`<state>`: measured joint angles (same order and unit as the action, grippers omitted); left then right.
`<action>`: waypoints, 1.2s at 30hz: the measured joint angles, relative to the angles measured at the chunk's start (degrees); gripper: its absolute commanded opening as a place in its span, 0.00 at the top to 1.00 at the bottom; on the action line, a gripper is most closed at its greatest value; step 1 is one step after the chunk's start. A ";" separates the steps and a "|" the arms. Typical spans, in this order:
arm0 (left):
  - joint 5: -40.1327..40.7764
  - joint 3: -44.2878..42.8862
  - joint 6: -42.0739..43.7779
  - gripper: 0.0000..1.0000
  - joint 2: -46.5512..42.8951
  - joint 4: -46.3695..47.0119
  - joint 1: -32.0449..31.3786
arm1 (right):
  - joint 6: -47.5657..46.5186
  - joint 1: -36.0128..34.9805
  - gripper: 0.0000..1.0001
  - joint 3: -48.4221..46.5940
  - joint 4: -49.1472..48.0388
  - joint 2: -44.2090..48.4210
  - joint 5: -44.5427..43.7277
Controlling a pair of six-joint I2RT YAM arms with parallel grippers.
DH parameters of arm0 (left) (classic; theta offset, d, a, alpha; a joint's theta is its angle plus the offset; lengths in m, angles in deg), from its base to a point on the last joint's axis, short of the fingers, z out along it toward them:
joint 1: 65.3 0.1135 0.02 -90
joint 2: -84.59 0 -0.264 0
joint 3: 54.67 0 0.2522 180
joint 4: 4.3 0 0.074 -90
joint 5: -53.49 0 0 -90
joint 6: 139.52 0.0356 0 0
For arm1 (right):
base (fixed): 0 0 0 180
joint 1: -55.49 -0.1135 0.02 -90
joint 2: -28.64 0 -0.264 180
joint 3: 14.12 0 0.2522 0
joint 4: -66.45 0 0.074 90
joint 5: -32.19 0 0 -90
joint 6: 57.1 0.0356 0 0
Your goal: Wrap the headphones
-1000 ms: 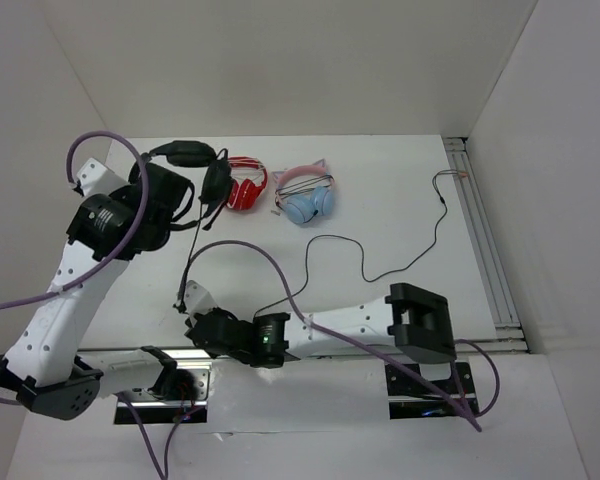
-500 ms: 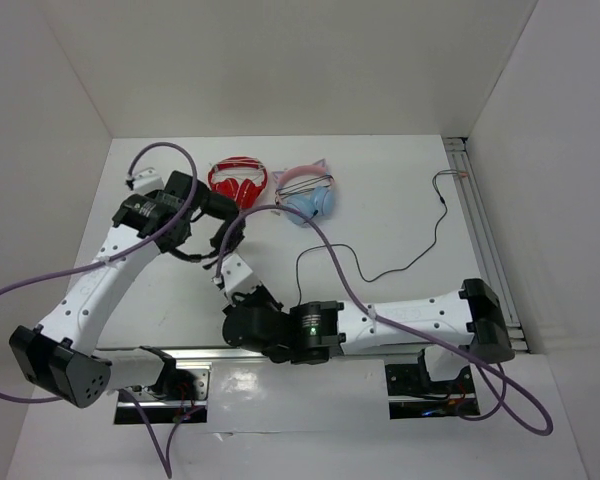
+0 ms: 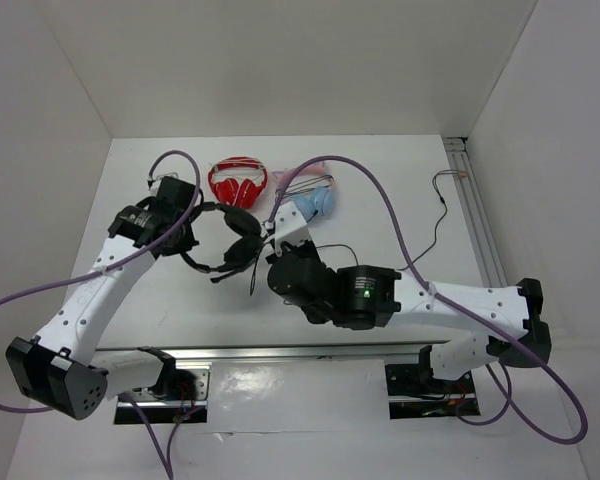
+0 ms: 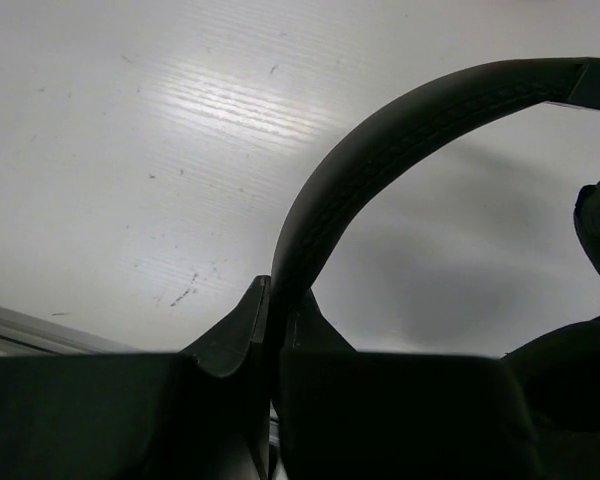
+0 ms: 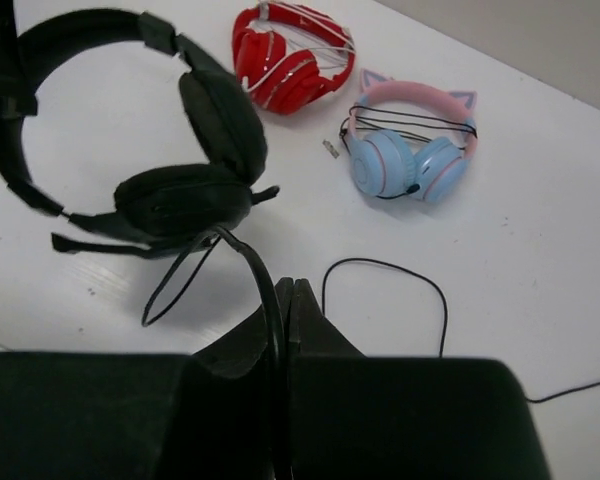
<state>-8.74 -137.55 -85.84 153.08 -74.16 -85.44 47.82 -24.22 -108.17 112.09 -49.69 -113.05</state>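
Surroundings: a white counter [image 3: 400, 215] closed in by plain white walls, with a metal rail [image 3: 488, 250] along its right edge.
Black headphones [image 3: 235, 238]: at the left-centre of the counter, between the two arms, with the earcups folded close together.
Headband [image 4: 380, 130]: arches up out of the left fingers and casts a soft shadow on the counter below.
Left gripper [image 4: 273, 300]: fingers pressed together on the headband.
Right gripper [image 5: 283, 292]: fingers pinched on the thin black cable [image 5: 385, 265] just beside the earcups.
Cable run: loops from the earcups into the right fingers, then trails across the counter toward the rail.
Red-and-white headphones [image 3: 238, 183]: flat on the counter just behind the black pair, not touching it.
Blue-and-pink cat-ear headphones [image 5: 415, 150]: beside the red pair, on its right.
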 measured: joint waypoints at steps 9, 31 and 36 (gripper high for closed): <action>-10.88 -13.94 -13.79 1.00 -0.15 -1.77 7.85 | 0.20 -4.96 1.00 5.62 -1.81 -0.50 5.60; -18.21 -0.74 -34.38 1.00 -1.22 -0.63 9.57 | -11.43 -7.26 1.00 -13.51 -10.14 -18.43 20.57; -19.82 2.56 -32.89 1.00 -2.64 1.01 9.57 | -11.91 -4.42 1.00 -15.37 -11.10 -18.43 22.93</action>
<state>-28.57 -135.00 -118.73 150.44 -73.15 -75.87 35.91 -28.63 -123.53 100.99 -68.11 -90.13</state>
